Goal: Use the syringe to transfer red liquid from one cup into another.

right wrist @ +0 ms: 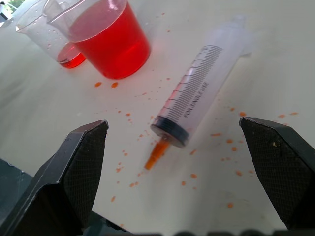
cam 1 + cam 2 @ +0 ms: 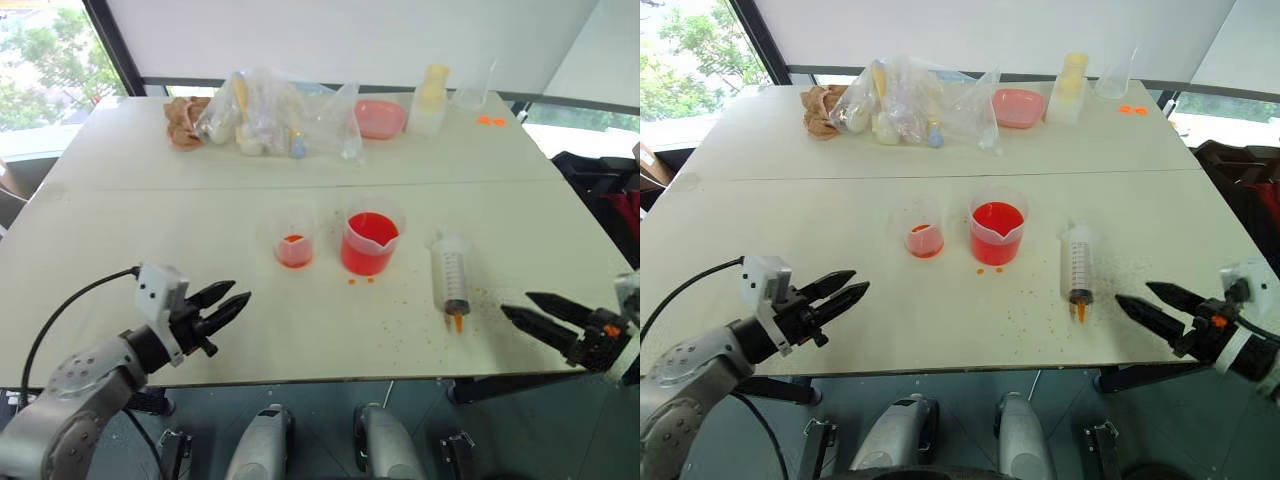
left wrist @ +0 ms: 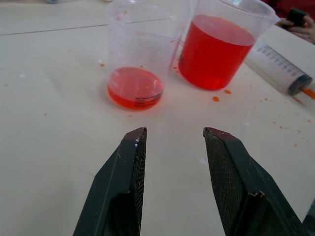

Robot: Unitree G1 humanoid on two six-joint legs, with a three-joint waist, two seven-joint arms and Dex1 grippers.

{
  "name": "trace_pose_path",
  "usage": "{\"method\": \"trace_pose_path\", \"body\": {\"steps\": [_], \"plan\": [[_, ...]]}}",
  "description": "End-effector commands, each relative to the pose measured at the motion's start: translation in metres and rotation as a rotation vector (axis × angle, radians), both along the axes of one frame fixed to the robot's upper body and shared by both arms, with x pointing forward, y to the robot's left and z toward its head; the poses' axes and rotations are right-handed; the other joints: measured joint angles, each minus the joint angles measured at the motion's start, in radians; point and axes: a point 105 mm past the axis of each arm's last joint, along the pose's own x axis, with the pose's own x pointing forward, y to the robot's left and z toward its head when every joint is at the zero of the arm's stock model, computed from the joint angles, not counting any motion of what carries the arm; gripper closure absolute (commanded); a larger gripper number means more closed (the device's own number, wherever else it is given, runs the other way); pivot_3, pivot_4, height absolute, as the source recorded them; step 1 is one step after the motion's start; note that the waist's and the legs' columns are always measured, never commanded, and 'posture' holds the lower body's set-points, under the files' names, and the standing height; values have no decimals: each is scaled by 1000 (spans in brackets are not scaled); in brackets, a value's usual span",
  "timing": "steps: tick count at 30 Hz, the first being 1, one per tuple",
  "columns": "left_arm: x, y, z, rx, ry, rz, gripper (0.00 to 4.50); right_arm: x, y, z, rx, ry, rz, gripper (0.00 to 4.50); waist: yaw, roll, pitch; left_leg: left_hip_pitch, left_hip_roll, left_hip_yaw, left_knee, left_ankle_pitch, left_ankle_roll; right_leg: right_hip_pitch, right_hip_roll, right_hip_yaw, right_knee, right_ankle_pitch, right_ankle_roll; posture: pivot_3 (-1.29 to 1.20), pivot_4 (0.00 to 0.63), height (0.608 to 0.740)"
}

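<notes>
Table surface [image 2: 150,290], white and wide, carries all task items near its front edge. Large clear plastic beaker [image 2: 369,243] with pour spout stands upright at centre, about two-thirds full of bright translucent red liquid [image 2: 369,250]. Large clear plastic syringe [image 2: 451,272] with printed graduations lies flat to the right of the beaker, apart from it, dark plunger seal and short orange tip pointing toward the front edge. Small clear plastic cup [image 2: 294,240] stands just left of the beaker, holding a shallow red layer. Orange droplets [image 1: 197,162] speckle the surface around the syringe tip.

Right gripper [image 2: 528,310] hovers near the syringe tip, fingers spread fully, holding nothing. Left gripper [image 2: 237,302] hovers before the small cup, fingers partly spread, empty.
</notes>
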Motion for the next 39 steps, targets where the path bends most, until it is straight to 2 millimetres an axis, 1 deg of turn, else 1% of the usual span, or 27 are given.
{"method": "trace_pose_path", "body": {"steps": [1, 4, 8, 14, 19, 21, 24, 28, 30, 31, 33, 35, 37, 39], "plan": [[-1, -6, 3, 8, -10, -47, 2595, 0, 5, 7, -15, -37, 11, 38, 1, 0, 0, 0, 0, 0, 0, 0, 0, 0, 0, 0, -1, 0, 0, 0, 150, 740], [-1, -8, 1, 1, 18, -66, 2595, 3, 6, 8, -11, -46, 7, 38, 2, 0, 0, -1, 0, 0, 0, 0, 0, 0, 0, 0, -2, 3, -4, 0, 150, 740], [-2, -7, -1, 13, 16, -80, 2595, 4, 9, 7, -20, -45, 14, 38, 2, 0, 0, -1, 0, 1, 0, 0, 0, 0, 0, 0, -3, 3, -4, 0, 150, 740], [-2, -7, -3, 18, 20, -84, 2595, 8, 8, 8, -27, -46, 7, 38, 1, 0, 0, -1, 0, 2, 0, 0, 0, 0, 0, 0, -4, 3, -4, 0, 150, 740], [-1, -7, -6, 55, 32, -89, 2595, 16, -1, 8, -45, -47, -46, 38, 1, 0, 0, -1, 0, 4, 0, 0, 0, 0, 0, 0, -4, 3, -4, 0, 150, 740], [0, -7, -3, 70, 22, -106, 2595, 20, -3, 10, -50, -22, -65, 38, 1, 0, 0, -1, 0, 4, 0, 0, 0, 0, 0, 0, -4, 3, -4, 0, 150, 740], [2, -5, 8, 61, 7, -150, 2595, 26, 1, 18, -52, 27, -53, 38, 1, 0, 0, -1, 0, 4, 0, 0, 0, 0, 0, 0, -4, 3, -5, 0, 150, 740], [9, 6, 20, 169, 8, -255, 2595, 40, 8, 42, -65, 77, 12, 38, -3, 1, 0, -1, 1, 5, 0, 0, 0, 0, 1, 0, -4, 4, -6, 0, 150, 740], [13, 10, 32, 194, 5, -304, 2595, 46, 13, 51, -73, 110, 47, 38, -2, 0, 0, -1, 3, 6, 0, 0, 0, -1, 3, 0, -5, 5, -7, 0, 150, 740], [14, 9, 41, 198, 0, -341, 2595, 51, 14, 52, -104, 128, 48, 38, -3, 0, 1, -1, 3, 6, 0, 0, 0, -1, 3, 0, -5, 5, -7, 0, 150, 740], [17, 6, 58, 201, -29, -411, 2595, 55, 21, 48, -179, 165, 87, 38, -1, 0, 1, -2, 4, 6, -1, 0, 0, -2, 4, 0, -5, 5, -7, 0, 150, 740], [30, 0, 76, 174, -94, -434, 2595, 50, 36, 40, -203, 230, 198, 38, 5, 0, 1, -3, 3, 6, -1, 0, 0, -2, 4, -1, -6, 5, -7, 0, 150, 740], [35, -8, 87, 153, -127, -488, 2595, 59, 37, 32, -211, 275, 201, 38, 1, 0, 1, -3, 3, 5, -1, 0, 1, -1, 4, -1, -6, 5, -7, 0, 150, 740], [36, -13, 90, 165, -141, -541, 2595, 73, 32, 26, -216, 314, 153, 38, -7, 0, 1, -3, 3, 7, -1, -1, 1, -1, 4, 0, -6, 5, -7, 0, 150, 740]]}}
